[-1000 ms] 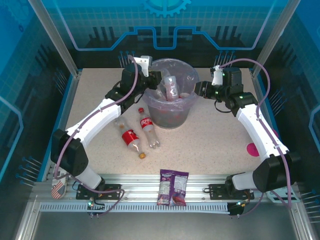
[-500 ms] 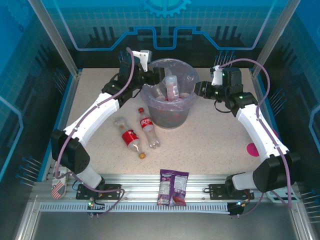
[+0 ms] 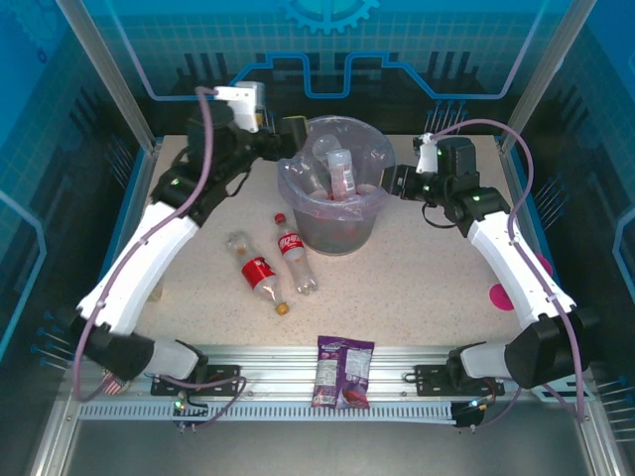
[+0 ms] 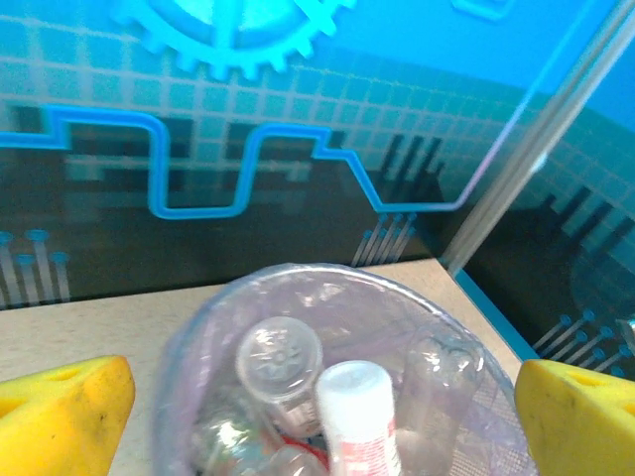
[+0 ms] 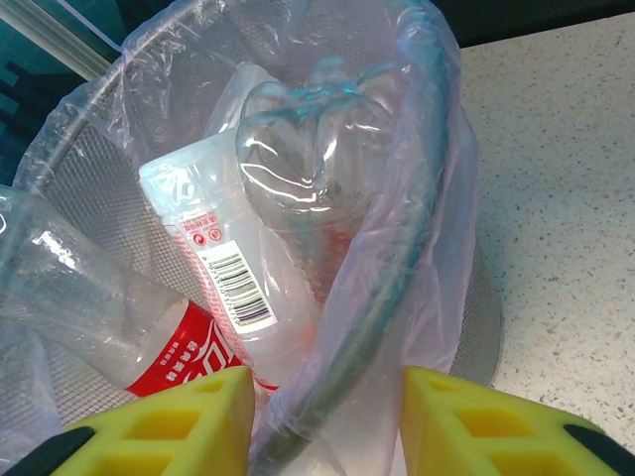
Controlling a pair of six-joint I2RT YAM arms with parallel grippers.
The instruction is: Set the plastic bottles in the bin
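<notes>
Released a moment ago, the white-capped bottle [image 3: 340, 171] now stands cap-up among other clear bottles in the lilac-lined grey bin [image 3: 337, 236] at the far middle of the table [image 3: 427, 268]. Since then the left gripper [image 3: 294, 129] has drawn back up and leftward from the rim, jaws spread wide and empty. On the bin's right rim and bag, the right gripper [image 5: 324, 421] is part open. Just near-left of the bin lie an orange-capped bottle [image 3: 258, 273] and a red-capped bottle [image 3: 295, 255]. A purple snack packet [image 3: 342, 370] rests at the near edge.
</notes>
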